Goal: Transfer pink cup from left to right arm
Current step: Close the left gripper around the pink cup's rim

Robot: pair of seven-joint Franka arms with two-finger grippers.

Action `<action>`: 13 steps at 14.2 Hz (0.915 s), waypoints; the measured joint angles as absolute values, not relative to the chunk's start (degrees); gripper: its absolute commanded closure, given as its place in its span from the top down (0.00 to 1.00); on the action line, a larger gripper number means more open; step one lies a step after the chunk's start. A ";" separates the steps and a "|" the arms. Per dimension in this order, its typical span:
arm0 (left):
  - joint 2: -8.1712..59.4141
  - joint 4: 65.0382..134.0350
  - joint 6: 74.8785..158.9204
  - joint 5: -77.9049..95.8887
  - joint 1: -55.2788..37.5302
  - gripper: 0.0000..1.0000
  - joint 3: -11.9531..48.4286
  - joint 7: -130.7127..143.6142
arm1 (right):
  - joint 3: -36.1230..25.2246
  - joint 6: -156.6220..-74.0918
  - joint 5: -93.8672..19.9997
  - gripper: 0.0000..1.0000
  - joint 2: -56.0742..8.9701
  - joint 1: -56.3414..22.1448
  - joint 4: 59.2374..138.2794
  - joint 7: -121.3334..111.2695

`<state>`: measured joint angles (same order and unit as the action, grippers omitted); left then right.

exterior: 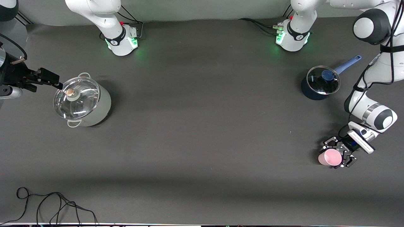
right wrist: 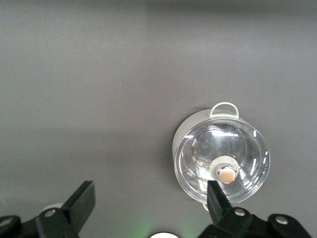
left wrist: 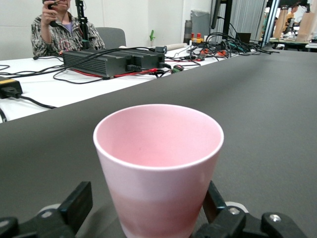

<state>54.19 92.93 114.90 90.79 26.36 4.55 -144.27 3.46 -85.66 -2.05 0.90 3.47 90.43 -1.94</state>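
pink cup (exterior: 330,157): lower right of front view, base hidden | left gripper (exterior: 339,153): fingers spread beside cup, contact unclear | right gripper (exterior: 44,78): upper left, cropped, jaws apart, empty

The pink cup (left wrist: 158,168) stands upright and empty on the dark grey table (left wrist: 267,119), between the two black fingers (left wrist: 74,206) of the left gripper (left wrist: 148,210), which sit close at either side of its lower wall. Off the table's edge, a white bench (left wrist: 44,89) carries a black box (left wrist: 114,60) and tangled cables (left wrist: 218,44), with a seated person (left wrist: 62,29) there.
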 measured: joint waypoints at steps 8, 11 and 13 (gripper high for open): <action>54.10 93.38 115.70 91.81 25.98 0.53 4.86 -144.36 | 3.46 -85.65 -2.05 1.00 0.90 3.47 90.44 -1.94; 51.37 97.09 121.54 95.29 25.57 0.53 8.63 -144.47 | 3.46 -85.49 -2.05 1.00 0.90 3.50 90.52 -1.94; 46.79 102.04 126.97 99.33 25.07 0.53 13.17 -145.06 | 3.46 -85.35 -2.05 1.00 0.90 3.53 90.56 -1.94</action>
